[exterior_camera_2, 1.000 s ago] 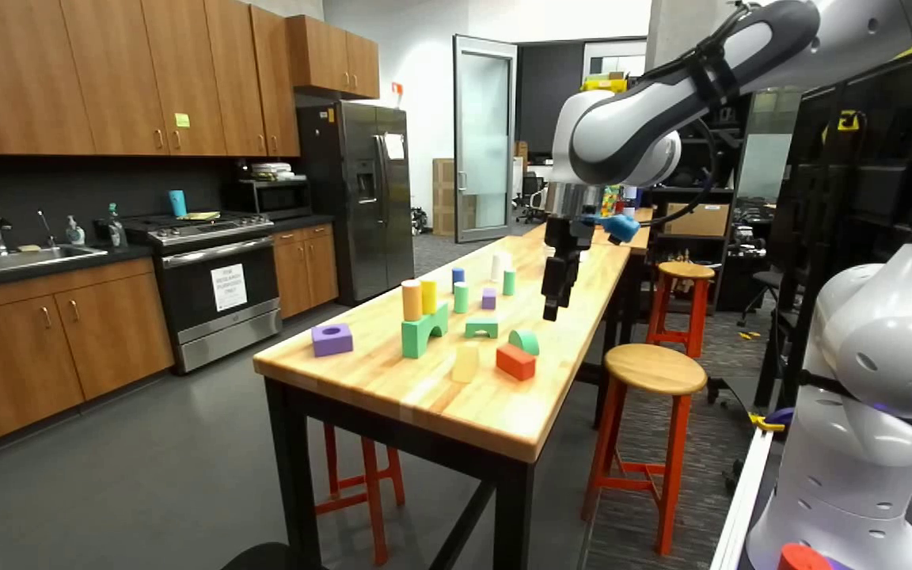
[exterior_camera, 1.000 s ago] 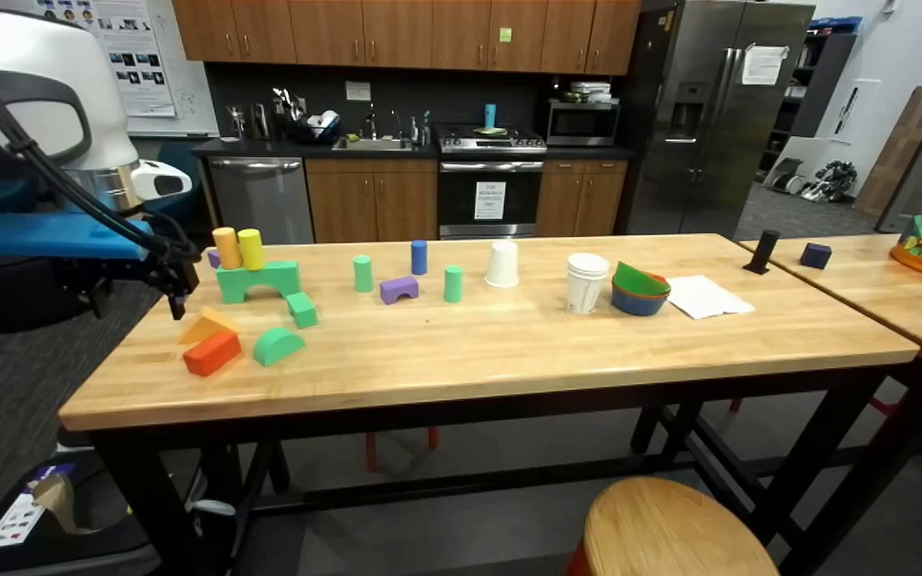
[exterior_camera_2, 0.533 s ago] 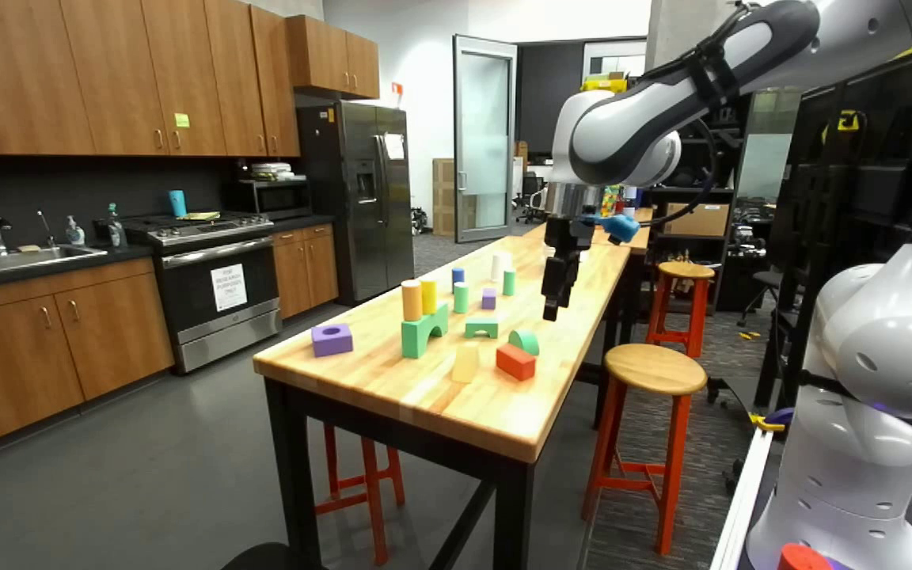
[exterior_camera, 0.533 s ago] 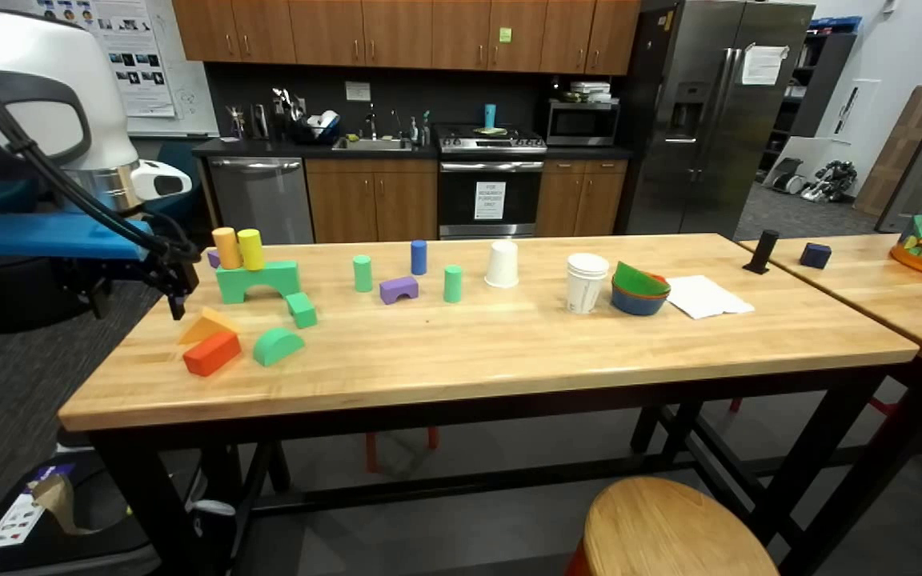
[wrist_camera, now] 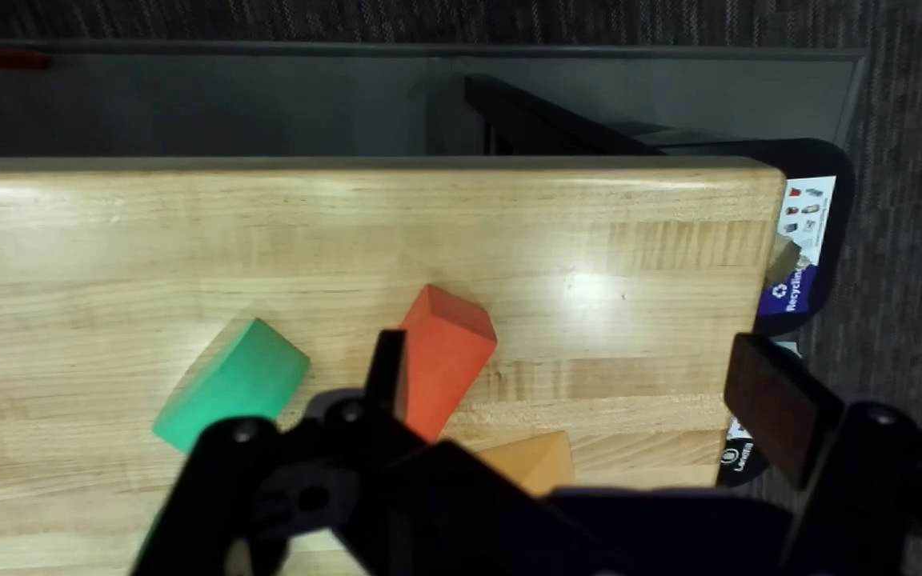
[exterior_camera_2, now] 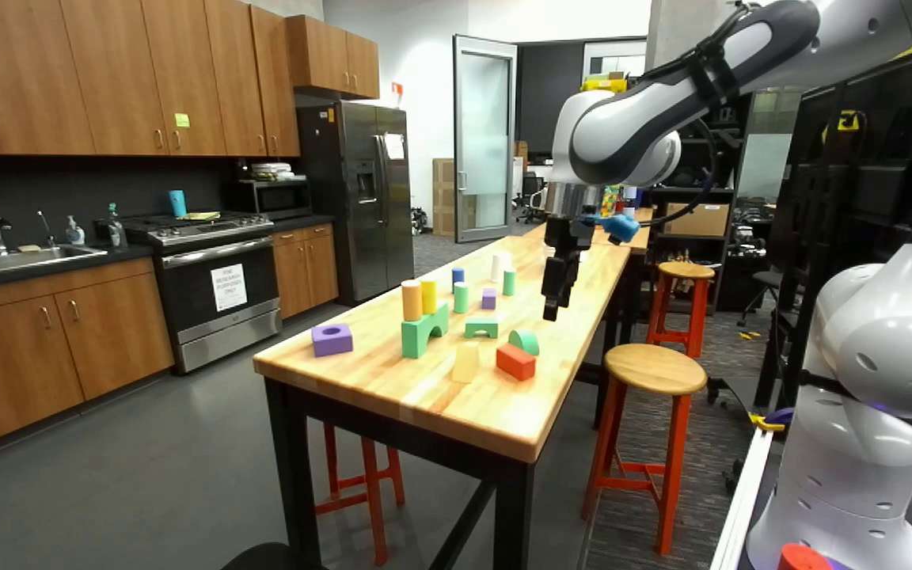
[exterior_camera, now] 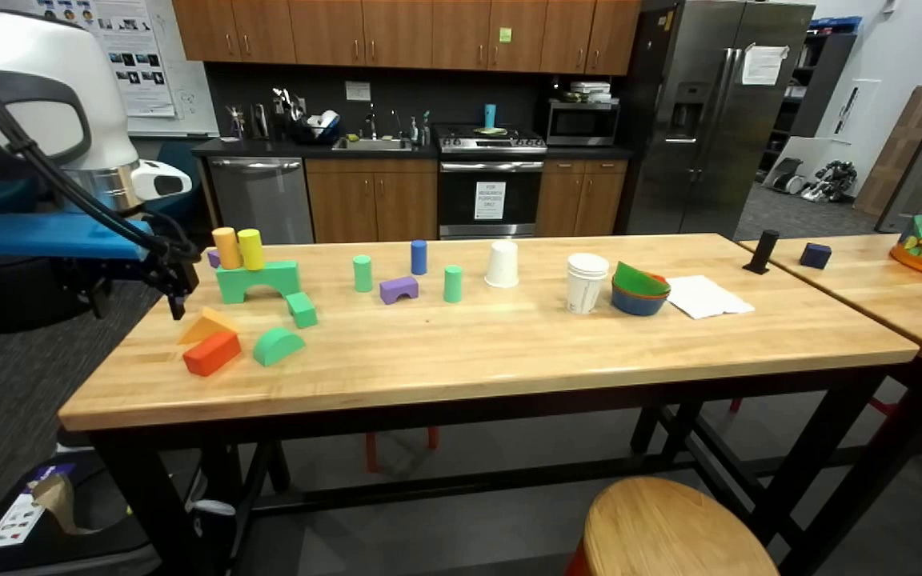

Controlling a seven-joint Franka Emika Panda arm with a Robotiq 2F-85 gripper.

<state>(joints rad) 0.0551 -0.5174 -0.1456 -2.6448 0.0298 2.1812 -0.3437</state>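
- Hanging above one end of the wooden table (wrist_camera: pixel 653 288), the gripper (wrist_camera: pixel 579 390) is pointing its fingers downward, its jaws standing wide apart.
- Below it, a red block (wrist_camera: pixel 449 352) is lying on the table, one finger hiding part of it in the wrist view.
- Near the red block, a yellow-orange wedge (wrist_camera: pixel 537 460) is resting under the gripper, whose dark body is covering some of it.
- Outside the jaws, past that same finger, a green half-round block (wrist_camera: pixel 233 384) is lying.
- Farther from the gripper, a small green arch (exterior_camera_2: pixel 481 323) is sitting near a larger green arch (exterior_camera: pixel 258 276), on which an orange cylinder (exterior_camera: pixel 227 248) and a yellow cylinder (exterior_camera: pixel 251 250) are standing upright.
- Beyond those, a purple arch (exterior_camera: pixel 397 287) is resting between two green cylinders (exterior_camera: pixel 452 284), a blue cylinder (exterior_camera: pixel 418 258) standing close by.
- Farthest from it along the table, an upside-down white cup (exterior_camera: pixel 502 264), stacked paper cups (exterior_camera: pixel 586 284), nested bowls (exterior_camera: pixel 637 299) and a white sheet (exterior_camera: pixel 707 298) are sitting in a row.
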